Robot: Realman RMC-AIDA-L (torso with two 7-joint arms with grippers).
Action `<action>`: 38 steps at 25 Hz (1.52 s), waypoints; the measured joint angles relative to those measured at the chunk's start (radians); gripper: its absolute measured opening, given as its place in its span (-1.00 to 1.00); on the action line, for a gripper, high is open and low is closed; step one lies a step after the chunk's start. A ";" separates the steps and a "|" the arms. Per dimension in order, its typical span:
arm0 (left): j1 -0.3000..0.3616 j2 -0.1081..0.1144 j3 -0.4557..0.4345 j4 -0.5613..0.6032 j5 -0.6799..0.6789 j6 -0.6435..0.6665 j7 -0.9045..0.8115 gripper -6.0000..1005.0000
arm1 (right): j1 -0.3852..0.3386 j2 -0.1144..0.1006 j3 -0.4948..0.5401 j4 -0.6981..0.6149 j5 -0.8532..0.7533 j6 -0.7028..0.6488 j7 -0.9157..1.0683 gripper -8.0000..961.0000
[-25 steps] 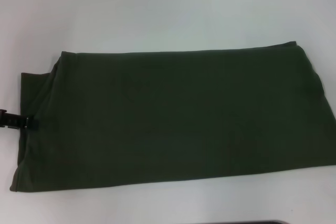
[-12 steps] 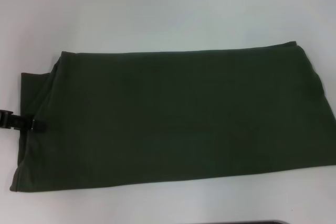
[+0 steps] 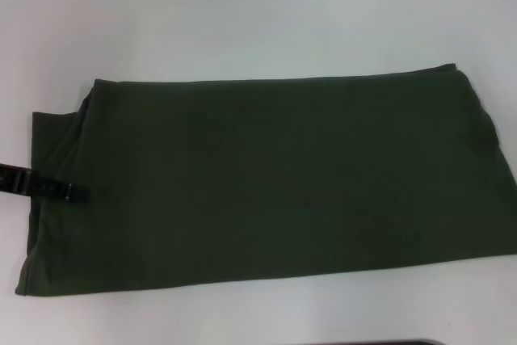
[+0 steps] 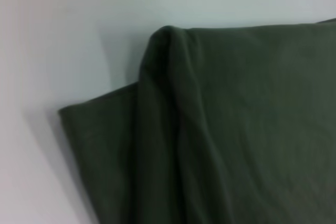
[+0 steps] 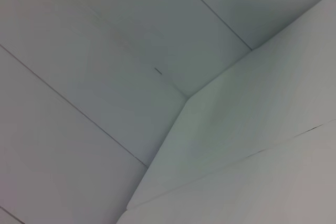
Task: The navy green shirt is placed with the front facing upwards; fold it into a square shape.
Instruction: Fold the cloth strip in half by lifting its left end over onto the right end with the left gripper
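Note:
The navy green shirt (image 3: 275, 175) lies flat on the white table (image 3: 242, 14), folded into a long band with only plain green cloth showing. No lettering or collar is in sight. My left gripper (image 3: 56, 191) reaches in from the left edge, low over the shirt's left end where a lower layer sticks out. In the left wrist view that end of the navy green shirt (image 4: 236, 129) shows a rounded folded corner over a flat under-layer. My right gripper is out of view.
White tabletop surrounds the shirt on the far, left and near sides. The shirt's right end runs to the right edge of the head view. A dark strip (image 3: 380, 342) shows at the bottom edge. The right wrist view holds only pale panels (image 5: 157, 77).
My left gripper has slid rightward, from the shirt's left edge to farther over the cloth. The shirt has not moved.

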 joint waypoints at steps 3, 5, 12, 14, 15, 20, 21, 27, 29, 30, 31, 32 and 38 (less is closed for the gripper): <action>-0.010 -0.007 0.000 0.000 -0.002 0.007 0.006 0.17 | -0.001 0.000 0.000 0.000 0.000 0.002 0.000 0.92; -0.017 -0.011 0.000 -0.001 -0.004 0.013 0.010 0.17 | -0.002 0.000 0.000 0.000 0.000 0.002 0.000 0.92; -0.022 -0.009 -0.003 -0.011 -0.005 0.006 0.013 0.16 | -0.003 0.000 0.001 0.000 0.000 0.003 0.000 0.92; -0.018 -0.005 -0.006 -0.012 -0.003 -0.003 0.013 0.16 | -0.003 0.000 0.001 0.001 0.000 0.003 0.000 0.92; -0.015 -0.003 -0.007 -0.012 -0.001 -0.010 0.013 0.16 | -0.003 0.000 0.001 0.001 0.000 0.003 0.000 0.92; -0.001 0.006 -0.009 -0.013 0.004 -0.037 0.013 0.16 | -0.003 0.000 0.002 0.002 0.000 0.003 -0.001 0.92; 0.001 0.008 -0.010 -0.014 0.003 -0.040 0.013 0.15 | -0.003 0.000 0.002 0.002 0.000 0.003 -0.001 0.92; 0.008 0.015 -0.014 -0.016 -0.002 -0.054 0.009 0.15 | -0.002 0.000 0.002 0.001 0.000 0.003 -0.001 0.92; 0.009 0.016 -0.014 -0.018 0.001 -0.060 0.007 0.15 | -0.002 0.000 0.002 0.000 0.000 0.003 0.000 0.92; 0.010 0.018 -0.014 -0.019 0.003 -0.064 0.006 0.15 | -0.002 0.000 0.003 0.000 0.000 0.003 0.000 0.92; 0.010 0.018 -0.014 -0.019 0.003 -0.064 0.006 0.14 | -0.002 0.000 0.003 0.000 0.000 0.003 0.000 0.92; 0.010 0.019 -0.014 -0.019 0.004 -0.065 0.005 0.14 | -0.002 0.000 0.003 0.000 0.000 0.003 0.000 0.92; 0.011 0.027 -0.014 -0.019 0.004 -0.067 0.004 0.14 | -0.003 0.000 0.004 0.000 0.000 0.002 0.000 0.92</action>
